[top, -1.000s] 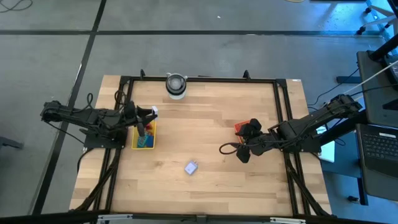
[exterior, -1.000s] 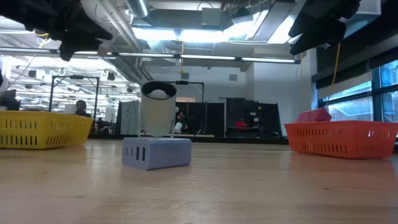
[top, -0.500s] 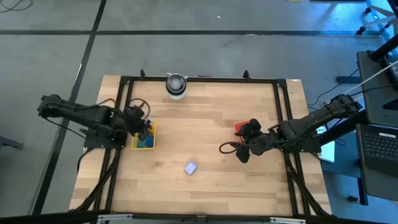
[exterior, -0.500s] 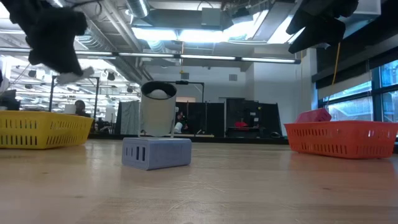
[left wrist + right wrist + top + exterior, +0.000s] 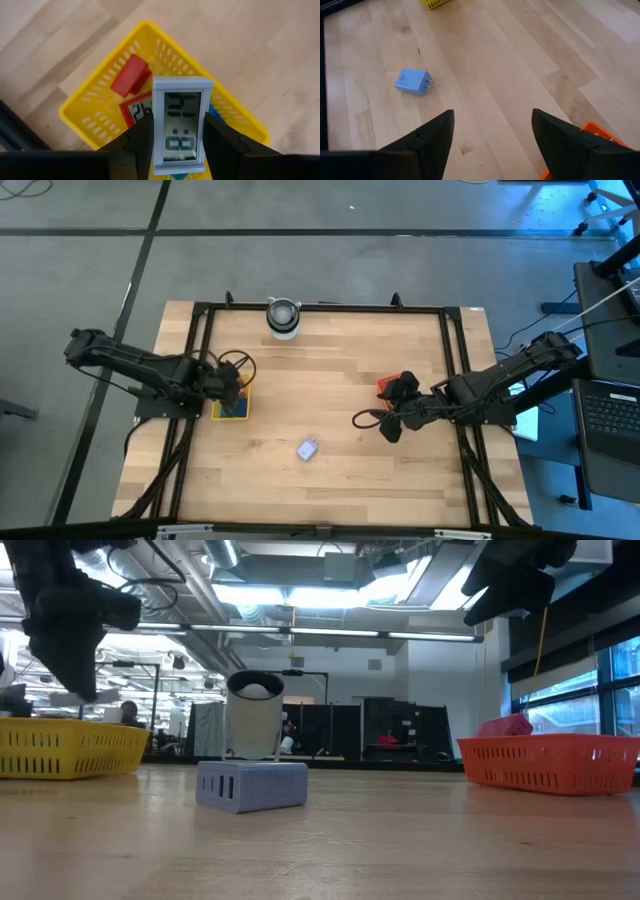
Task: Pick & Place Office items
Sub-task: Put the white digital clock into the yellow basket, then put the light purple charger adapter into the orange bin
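A lavender-blue office item (image 5: 251, 786) sat on the wooden tabletop (image 5: 400, 840) before a grey-white cylinder (image 5: 254, 715), flanked by a yellow tray (image 5: 70, 748) and an orange-red tray (image 5: 552, 762), as a dark arm (image 5: 65, 620) hung above the yellow tray

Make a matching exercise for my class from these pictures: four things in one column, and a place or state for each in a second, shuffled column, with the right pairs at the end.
Things
1. small clock
2. blue plug adapter
3. red block
4. right gripper

Places or states
A. lying inside the yellow tray
B. open, empty, hovering by the orange tray
C. alone on bare wood
D. clamped in the left gripper, above the yellow tray

Pairs: 1-D, 2-C, 3-A, 4-B
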You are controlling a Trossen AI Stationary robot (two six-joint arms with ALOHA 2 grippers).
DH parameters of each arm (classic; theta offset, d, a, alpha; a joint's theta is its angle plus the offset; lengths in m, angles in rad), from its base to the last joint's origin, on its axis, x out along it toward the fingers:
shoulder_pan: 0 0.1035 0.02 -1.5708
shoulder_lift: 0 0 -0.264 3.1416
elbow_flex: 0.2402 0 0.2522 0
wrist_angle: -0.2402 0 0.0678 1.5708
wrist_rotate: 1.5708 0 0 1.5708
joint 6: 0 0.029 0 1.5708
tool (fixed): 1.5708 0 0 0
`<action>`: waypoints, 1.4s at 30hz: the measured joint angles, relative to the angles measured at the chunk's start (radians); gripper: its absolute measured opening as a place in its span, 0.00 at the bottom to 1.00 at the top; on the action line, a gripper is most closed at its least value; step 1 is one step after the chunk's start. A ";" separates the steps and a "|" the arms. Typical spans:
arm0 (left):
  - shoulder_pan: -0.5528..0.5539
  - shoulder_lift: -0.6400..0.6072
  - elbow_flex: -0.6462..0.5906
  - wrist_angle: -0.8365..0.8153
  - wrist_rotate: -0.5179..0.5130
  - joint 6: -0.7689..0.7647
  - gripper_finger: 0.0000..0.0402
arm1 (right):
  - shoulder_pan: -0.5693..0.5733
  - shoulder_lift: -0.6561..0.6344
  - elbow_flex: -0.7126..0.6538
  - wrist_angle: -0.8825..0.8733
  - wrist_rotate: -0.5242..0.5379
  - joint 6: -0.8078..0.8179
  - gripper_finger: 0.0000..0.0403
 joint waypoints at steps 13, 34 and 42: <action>0.000 0.163 0.001 -0.001 0.031 0.022 0.34 | 0.000 0.032 0.000 0.008 -0.011 -0.027 0.67; 0.000 0.217 0.001 0.007 0.014 0.093 0.58 | -0.004 0.061 0.000 0.014 0.019 -0.061 0.67; 0.000 0.160 0.036 -0.003 0.005 0.106 0.58 | -0.004 0.061 0.000 0.021 0.119 -0.185 0.67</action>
